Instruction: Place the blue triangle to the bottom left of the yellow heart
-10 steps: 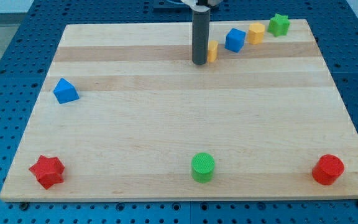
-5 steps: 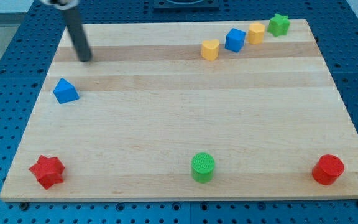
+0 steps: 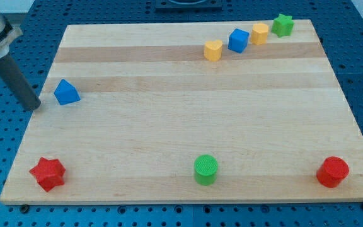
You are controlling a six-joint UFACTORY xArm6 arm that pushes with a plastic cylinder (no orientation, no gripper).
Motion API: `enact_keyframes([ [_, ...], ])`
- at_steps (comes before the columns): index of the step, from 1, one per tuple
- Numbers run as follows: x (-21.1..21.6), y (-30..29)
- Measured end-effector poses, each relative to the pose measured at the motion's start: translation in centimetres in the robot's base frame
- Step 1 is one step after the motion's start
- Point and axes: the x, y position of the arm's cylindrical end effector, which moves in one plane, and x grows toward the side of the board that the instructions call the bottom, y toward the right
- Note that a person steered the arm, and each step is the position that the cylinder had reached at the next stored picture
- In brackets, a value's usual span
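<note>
- My tip (image 3: 33, 106) sits at the table's left edge, just off the wood, and just left of the blue triangle (image 3: 66, 93) without clearly touching it.
- No hand on this arm (only a straight dark rod), so nothing is held.
- The blue triangle lies near the left edge of the table (image 3: 181, 132), in its upper half.
- The yellow heart (image 3: 213, 50) is well apart from it, near the top edge, right of centre.
- From the heart, a row of 3 more blocks climbs toward the top right corner: a blue cube (image 3: 238, 40), a yellow block (image 3: 259, 33) and a green star (image 3: 282, 24).
- Along the bottom edge: a red star (image 3: 47, 173) at the bottom left corner, a green cylinder (image 3: 205, 169) at mid-edge, and a red cylinder (image 3: 332, 171) at the bottom right corner.
</note>
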Motion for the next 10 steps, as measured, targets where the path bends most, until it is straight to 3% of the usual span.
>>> enact_keyframes([
  [1, -2.0, 1.9],
  [5, -0.5, 18.1],
  [7, 3.8, 18.5],
  [8, 2.5, 19.2],
  [10, -5.3, 23.0],
])
